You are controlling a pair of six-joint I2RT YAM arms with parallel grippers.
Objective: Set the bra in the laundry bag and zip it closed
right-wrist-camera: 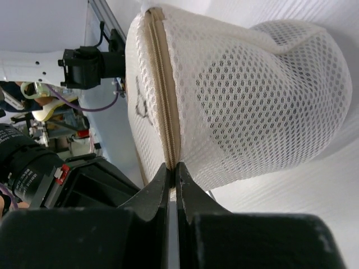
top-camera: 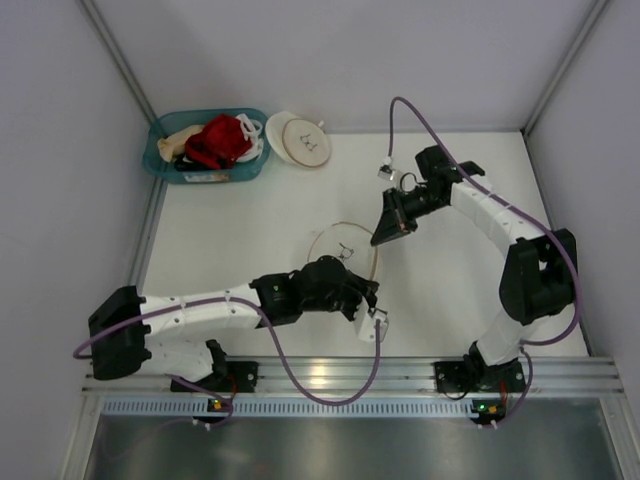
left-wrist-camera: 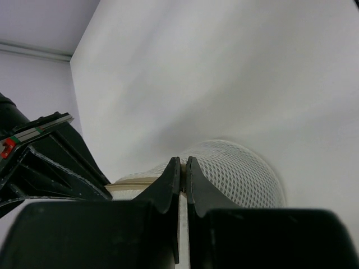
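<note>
No readable text on my feeds.
I can make out a small dark mark on the laundry bag, a similar scribble on the tan-rimmed second bag by the basket, and a red tab at the edge of my left wrist view. None of them gives me a letter, number or brand I can read.

Left arm and right arm: white link shells, black joint housings. Purple cable loops off each (white ties along the left one). Right gripper fingers matte black, wedge-shaped. Black bases, a green LED by each.
</note>
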